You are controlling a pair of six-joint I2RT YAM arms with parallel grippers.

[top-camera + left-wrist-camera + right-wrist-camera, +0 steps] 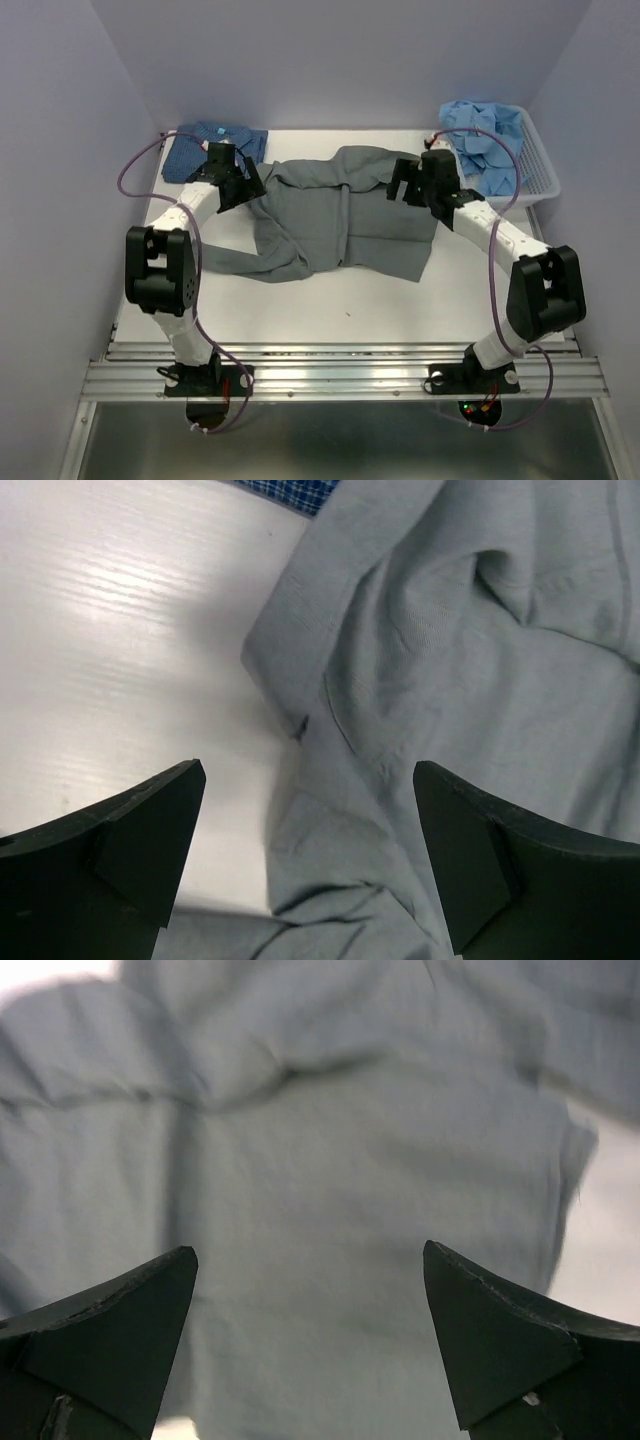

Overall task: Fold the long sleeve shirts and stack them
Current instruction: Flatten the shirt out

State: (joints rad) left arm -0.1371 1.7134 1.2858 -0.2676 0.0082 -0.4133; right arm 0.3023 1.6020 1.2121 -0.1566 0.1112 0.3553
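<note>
A dark grey long sleeve shirt [340,215] lies rumpled and partly folded in the middle of the white table [300,310]. My left gripper [240,185] hovers over its left edge, open, with grey cloth [420,660] and bare table below the jaws. At the shirt's right upper edge my right gripper [405,180] stands open above grey fabric [330,1210], holding nothing. A folded dark blue patterned shirt [200,150] rests at the back left. Light blue shirts [485,135] are heaped in the basket.
The white slatted basket [545,170] stands at the back right corner. Purple cables loop off both arms. Walls enclose the table on the left, back and right. A metal rail [340,375] runs along the near edge.
</note>
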